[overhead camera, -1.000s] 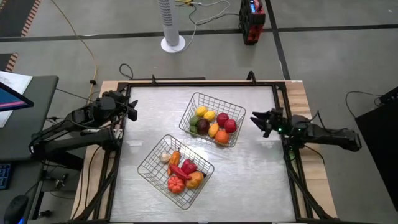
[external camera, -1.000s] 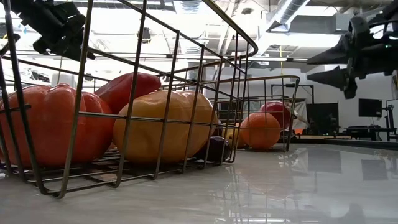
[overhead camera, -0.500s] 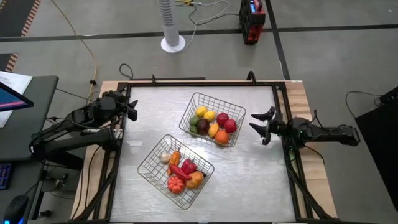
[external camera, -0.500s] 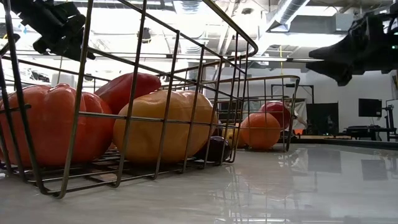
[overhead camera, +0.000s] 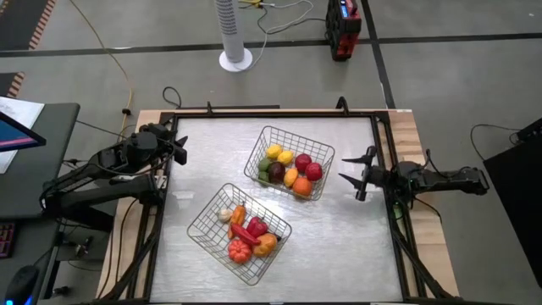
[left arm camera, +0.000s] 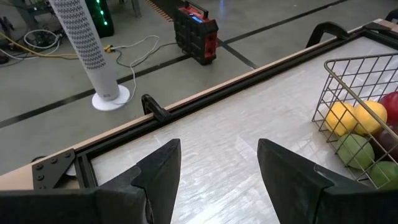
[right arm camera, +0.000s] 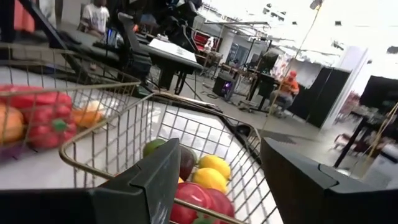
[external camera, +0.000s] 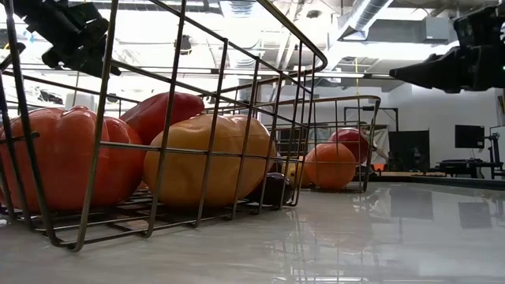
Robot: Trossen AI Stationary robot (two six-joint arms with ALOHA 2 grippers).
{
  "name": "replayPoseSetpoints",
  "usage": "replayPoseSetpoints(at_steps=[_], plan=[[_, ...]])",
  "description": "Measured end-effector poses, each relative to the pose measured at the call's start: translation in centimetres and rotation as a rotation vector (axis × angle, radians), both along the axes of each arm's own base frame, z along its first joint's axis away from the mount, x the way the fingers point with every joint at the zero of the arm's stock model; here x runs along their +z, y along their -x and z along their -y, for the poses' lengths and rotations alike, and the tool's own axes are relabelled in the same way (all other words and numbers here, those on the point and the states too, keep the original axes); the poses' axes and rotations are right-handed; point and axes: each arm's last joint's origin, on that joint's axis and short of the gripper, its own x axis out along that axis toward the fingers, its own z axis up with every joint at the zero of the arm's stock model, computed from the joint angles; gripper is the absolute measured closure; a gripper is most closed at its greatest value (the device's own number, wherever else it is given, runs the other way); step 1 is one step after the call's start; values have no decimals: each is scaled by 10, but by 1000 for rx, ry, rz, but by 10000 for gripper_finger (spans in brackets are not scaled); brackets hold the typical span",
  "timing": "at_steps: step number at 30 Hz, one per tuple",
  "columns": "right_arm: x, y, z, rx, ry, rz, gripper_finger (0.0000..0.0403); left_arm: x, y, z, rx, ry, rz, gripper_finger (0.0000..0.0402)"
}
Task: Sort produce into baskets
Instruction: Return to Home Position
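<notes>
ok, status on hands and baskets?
Left hand open, left side. Right hand open, right side. Produce all inside far basket and near basket. Nothing in the way.

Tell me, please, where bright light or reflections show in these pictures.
Low view: ceiling lights wash out the background behind the near basket, and the glossy table mirrors what stands behind it. Right wrist view: part of the background beyond the fruit basket burns out to white. High view: even light, soft sheen on the table. Left wrist view: no strong glare.

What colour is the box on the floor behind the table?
Red and black; the box shows best in the left wrist view.
</notes>
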Motion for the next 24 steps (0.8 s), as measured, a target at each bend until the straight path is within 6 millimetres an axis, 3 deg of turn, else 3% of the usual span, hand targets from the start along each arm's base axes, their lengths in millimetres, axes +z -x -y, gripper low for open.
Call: replayPoseSetpoints(at_steps=[6, 24], plan=[[0, 0, 0, 6, -104, 29, 155, 0, 0, 0, 0, 0, 0, 200], [0, 0, 0, 4, -99, 26, 155, 0, 0, 0, 0, 0, 0, 200]])
